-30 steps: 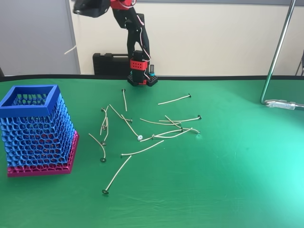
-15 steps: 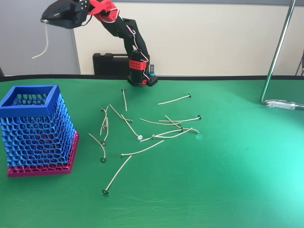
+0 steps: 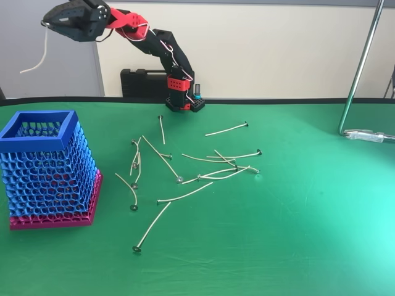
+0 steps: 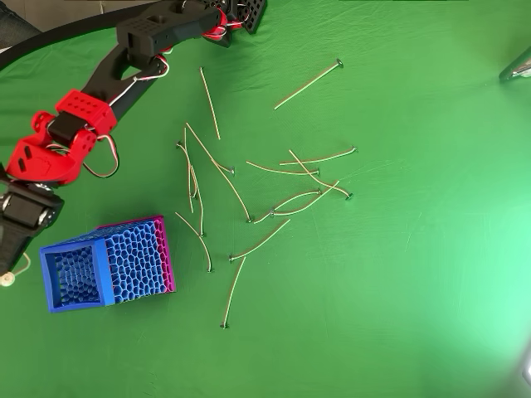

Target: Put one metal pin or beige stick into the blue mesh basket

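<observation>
At the upper left of the fixed view, the tool (image 3: 47, 23) pinches a beige stick (image 3: 37, 57) by its head, the shaft dangling. It has swung further left than half a second ago. The blue mesh basket (image 3: 43, 139) stands below at left on the green desk (image 3: 296, 209); loose sticks (image 3: 179, 194) lie unmoved mid-frame.

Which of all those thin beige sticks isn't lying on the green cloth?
The thin beige stick dangling from the black tool, high above the blue mesh basket; all others lie flat.
</observation>
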### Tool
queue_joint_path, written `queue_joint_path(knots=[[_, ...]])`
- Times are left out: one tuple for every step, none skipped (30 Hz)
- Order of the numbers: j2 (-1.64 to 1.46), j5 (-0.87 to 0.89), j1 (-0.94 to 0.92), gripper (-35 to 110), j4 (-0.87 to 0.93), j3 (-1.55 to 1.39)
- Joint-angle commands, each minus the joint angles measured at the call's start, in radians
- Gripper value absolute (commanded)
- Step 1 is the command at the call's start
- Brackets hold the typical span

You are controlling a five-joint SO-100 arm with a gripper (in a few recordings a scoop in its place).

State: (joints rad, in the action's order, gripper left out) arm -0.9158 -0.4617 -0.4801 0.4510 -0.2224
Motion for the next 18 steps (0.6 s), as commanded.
queue_joint_path(knots=[[0.018,0.005,0.008,0,-0.046,0.040],[0.029,0.015,0.006,0,-0.055,0.038],[0.037,0.029,0.006,0,-0.057,0.037],[0.041,0.051,0.003,0,-0.058,0.037],[0.044,0.072,0.000,0,-0.058,0.034],[0.048,0.091,-0.003,0,-0.058,0.032],[0.052,0.109,-0.008,0,-0.058,0.032],[0.060,0.124,-0.012,0,-0.061,0.035],[0.064,0.143,-0.018,0,-0.064,0.040],[0.071,0.152,-0.025,0,-0.066,0.041],[0.078,0.160,-0.029,0,-0.074,0.043],[0.084,0.167,-0.035,0,-0.084,0.044],[0.094,0.179,-0.040,0,-0.098,0.049],[0.101,0.201,-0.044,0,-0.100,0.061],[0.101,0.221,-0.051,0,-0.100,0.067],[0.101,0.236,-0.057,0,-0.101,0.071],[0.097,0.250,-0.060,0,-0.101,0.069],[0.094,0.256,-0.061,0,-0.101,0.069]])
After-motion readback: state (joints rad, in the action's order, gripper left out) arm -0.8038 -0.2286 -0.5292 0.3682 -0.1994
